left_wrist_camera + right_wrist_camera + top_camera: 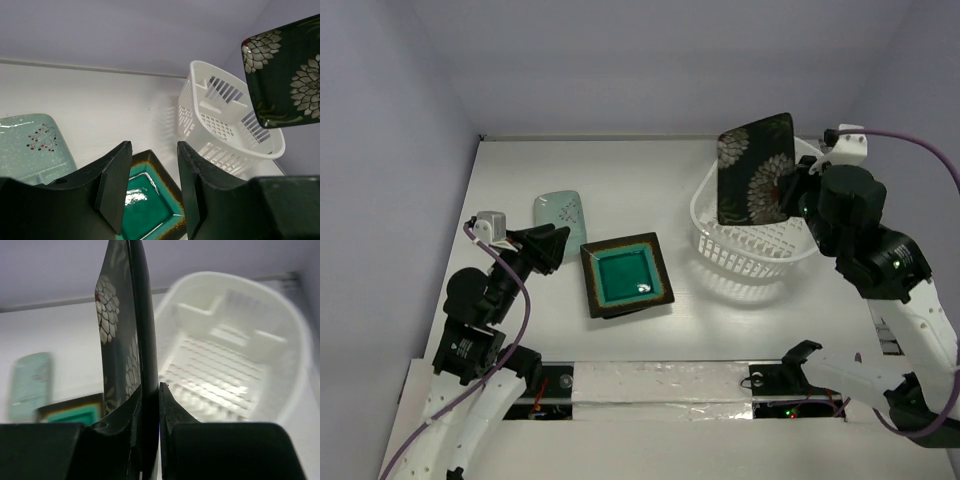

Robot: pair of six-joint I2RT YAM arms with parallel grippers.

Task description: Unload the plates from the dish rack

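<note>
My right gripper (782,192) is shut on a dark flower-print plate (755,168) and holds it upright, on edge, above the white dish rack (752,247). In the right wrist view the plate (125,335) stands between my fingers (167,405), with the empty rack (240,350) beyond. The teal-faced dark plate (626,274) lies flat on the table. The mint-green plate (560,218) lies flat left of it. My left gripper (552,243) is open and empty at the near-left edge of the mint plate. The left wrist view shows the teal plate (145,200), the mint plate (30,145), the rack (225,120) and the raised plate (290,75).
White walls close the table on the left, back and right. A taped strip (660,385) runs along the near edge between the arm bases. A purple cable (930,150) loops from my right wrist.
</note>
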